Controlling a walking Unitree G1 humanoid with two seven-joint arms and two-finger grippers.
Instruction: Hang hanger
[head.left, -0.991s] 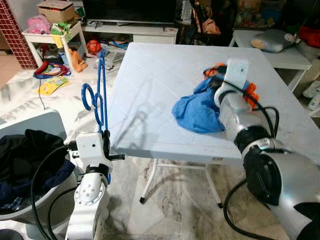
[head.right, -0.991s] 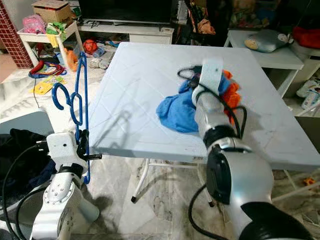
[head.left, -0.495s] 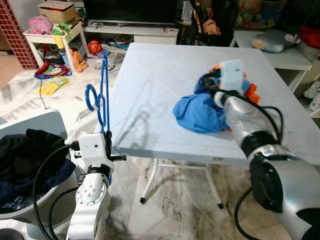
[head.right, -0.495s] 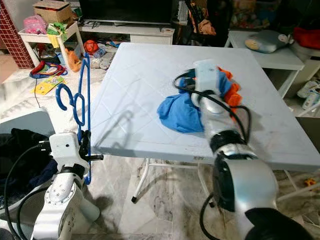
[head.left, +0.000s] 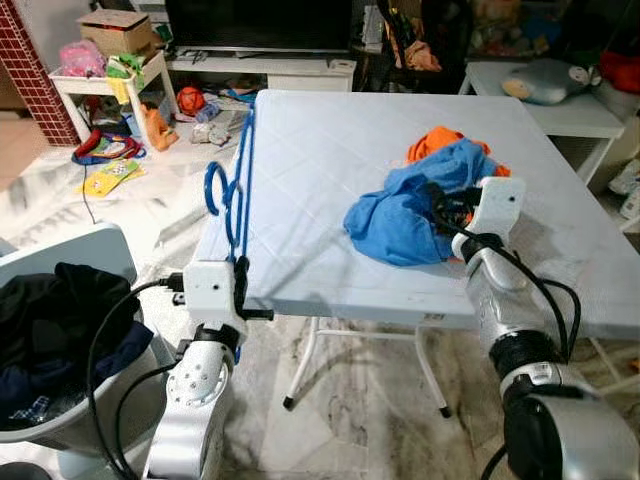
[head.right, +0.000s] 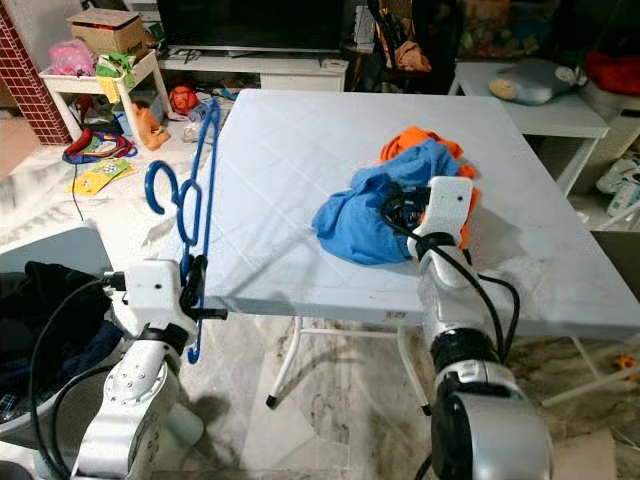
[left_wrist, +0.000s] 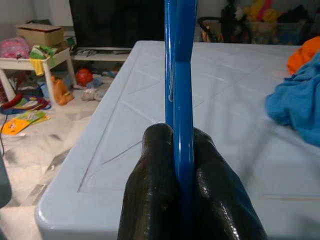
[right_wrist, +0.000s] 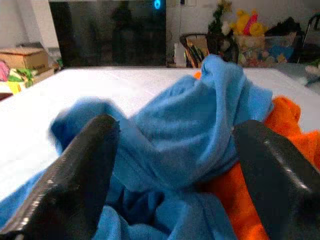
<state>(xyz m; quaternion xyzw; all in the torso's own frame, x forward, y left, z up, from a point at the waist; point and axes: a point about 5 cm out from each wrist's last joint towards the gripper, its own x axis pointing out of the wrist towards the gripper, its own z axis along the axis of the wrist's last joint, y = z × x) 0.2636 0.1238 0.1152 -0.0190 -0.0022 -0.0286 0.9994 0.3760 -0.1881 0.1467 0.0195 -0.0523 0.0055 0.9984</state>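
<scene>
1. The left gripper (left_wrist: 184, 190) pinches the blue hanger (head.left: 236, 190) upright at the white table's (head.left: 330, 160) near-left corner.
2. The right gripper (right_wrist: 175, 170), fingers spread wide, is at the blue garment (head.left: 400, 215), which lies against the orange cloth (head.left: 432, 143).

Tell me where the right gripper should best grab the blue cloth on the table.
Probably the raised fold at the top of the blue cloth, coming from the table's near edge. The right gripper is open with that ridge between its fingers, above the orange cloth.

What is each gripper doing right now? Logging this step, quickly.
Left gripper: shut on the blue plastic hanger.
Right gripper: open, at the blue cloth.
</scene>
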